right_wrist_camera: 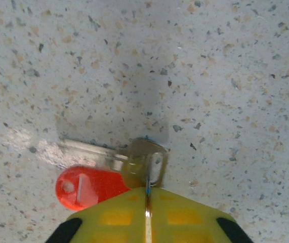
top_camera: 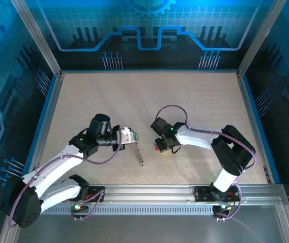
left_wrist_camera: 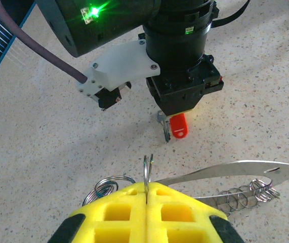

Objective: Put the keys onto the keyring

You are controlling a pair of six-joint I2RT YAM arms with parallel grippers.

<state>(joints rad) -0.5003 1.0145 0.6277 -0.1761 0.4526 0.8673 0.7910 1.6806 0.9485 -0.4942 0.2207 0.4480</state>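
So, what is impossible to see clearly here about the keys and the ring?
1. The thin silvery metal ring: left wrist view, edge-on, its lower part hidden between the left tool's yellow fingers; its opening cannot be found.
2. The small red-headed key: right wrist view, blurred, partly under the right tool; the gripped part is unclear.
3. The number of keys: top view, too small, covered by the right tool.

The left end effector [left_wrist_camera: 148,192] has its yellow fingers [left_wrist_camera: 116,212] pressed together on the keyring [left_wrist_camera: 148,167], which stands edge-on above them. To the right, a long silvery blade [left_wrist_camera: 235,172] hangs from the keyring above the speckled bench [left_wrist_camera: 43,142], beside a chain of small wire loops [left_wrist_camera: 245,196]. Beyond, the black right end effector [left_wrist_camera: 170,115] meets a red-headed key [left_wrist_camera: 178,126].
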